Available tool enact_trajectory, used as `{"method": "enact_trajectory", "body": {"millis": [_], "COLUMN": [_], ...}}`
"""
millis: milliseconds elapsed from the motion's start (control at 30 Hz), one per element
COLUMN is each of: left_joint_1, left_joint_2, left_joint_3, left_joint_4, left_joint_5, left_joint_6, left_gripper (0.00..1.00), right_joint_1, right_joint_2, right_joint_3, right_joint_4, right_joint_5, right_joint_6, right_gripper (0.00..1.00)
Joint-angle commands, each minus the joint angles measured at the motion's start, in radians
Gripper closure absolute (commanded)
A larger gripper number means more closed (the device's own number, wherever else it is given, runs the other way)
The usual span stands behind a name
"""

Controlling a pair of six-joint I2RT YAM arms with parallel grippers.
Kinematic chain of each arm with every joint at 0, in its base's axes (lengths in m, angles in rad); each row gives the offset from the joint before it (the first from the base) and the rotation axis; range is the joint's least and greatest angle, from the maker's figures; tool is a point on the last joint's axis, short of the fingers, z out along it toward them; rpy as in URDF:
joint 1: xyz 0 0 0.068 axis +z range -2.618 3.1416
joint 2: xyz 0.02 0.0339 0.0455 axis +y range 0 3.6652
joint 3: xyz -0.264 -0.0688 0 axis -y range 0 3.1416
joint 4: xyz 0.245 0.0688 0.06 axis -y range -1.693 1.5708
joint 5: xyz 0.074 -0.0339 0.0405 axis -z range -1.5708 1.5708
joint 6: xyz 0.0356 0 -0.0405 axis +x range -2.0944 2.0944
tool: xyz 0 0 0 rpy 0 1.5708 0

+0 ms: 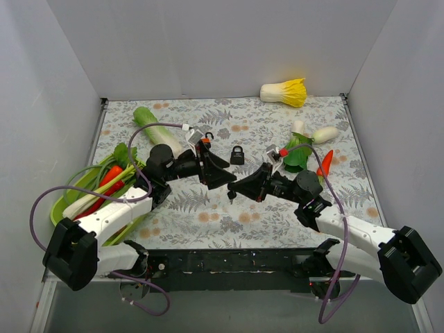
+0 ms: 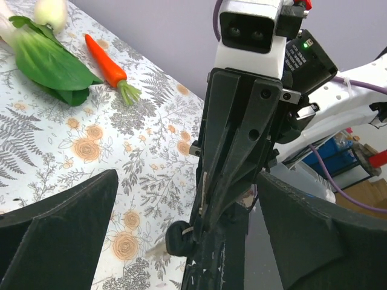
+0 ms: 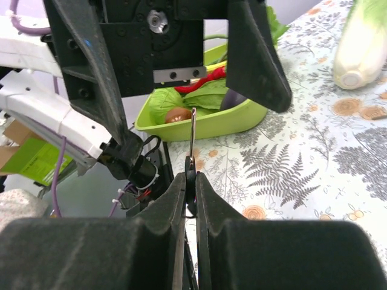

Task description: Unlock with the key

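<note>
A small black padlock (image 1: 237,155) lies on the floral tablecloth, just beyond both grippers. My right gripper (image 1: 236,189) is shut on the black head of a key (image 3: 193,136), whose metal blade sticks out past the fingertips (image 3: 181,187). My left gripper (image 1: 227,177) is open, and its two fingers (image 3: 91,66) straddle the right gripper's tip. In the left wrist view the right gripper (image 2: 236,157) fills the gap between my open fingers (image 2: 66,223), and the key's head (image 2: 179,237) shows at its tip. Neither wrist view shows the padlock.
A green tray (image 1: 66,208) of vegetables sits at the left. A long white-green vegetable (image 1: 156,125) lies behind the left arm. Bok choy (image 1: 298,149), a carrot (image 1: 325,163) and a white radish (image 1: 325,134) lie right of centre. A napa cabbage (image 1: 284,91) is at the back.
</note>
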Motion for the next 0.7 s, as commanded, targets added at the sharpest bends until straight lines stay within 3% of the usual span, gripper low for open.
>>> {"method": "enact_trajectory", "body": {"millis": [0, 200, 400, 533, 667], "left_joint_1": [0.008, 0.013, 0.022, 0.016, -0.048], "left_joint_2": [-0.073, -0.054, 0.133, 0.280, 0.417], "left_joint_3": [-0.015, 0.013, 0.171, 0.297, 0.442], "left_joint_4": [-0.020, -0.108, -0.347, -0.502, -0.677], "left_joint_5": [-0.086, -0.173, -0.358, -0.417, -0.613], "left_joint_6": [0.045, 0.062, 0.059, 0.056, 0.129], "left_gripper": [0.02, 0.02, 0.02, 0.12, 0.12], "right_joint_1": [-0.013, -0.092, -0.209, -0.214, -0.214], "right_joint_2": [-0.070, -0.185, -0.328, -0.404, -0.447], "right_joint_3": [-0.026, -0.036, -0.052, -0.047, -0.056], "right_joint_4": [-0.026, -0.235, -0.395, -0.494, -0.557], "right_joint_5": [0.124, 0.200, 0.224, 0.253, 0.275], "right_joint_6": [-0.025, -0.072, -0.092, -0.121, -0.131], "right_gripper": [0.99, 0.99, 0.99, 0.99, 0.99]}}
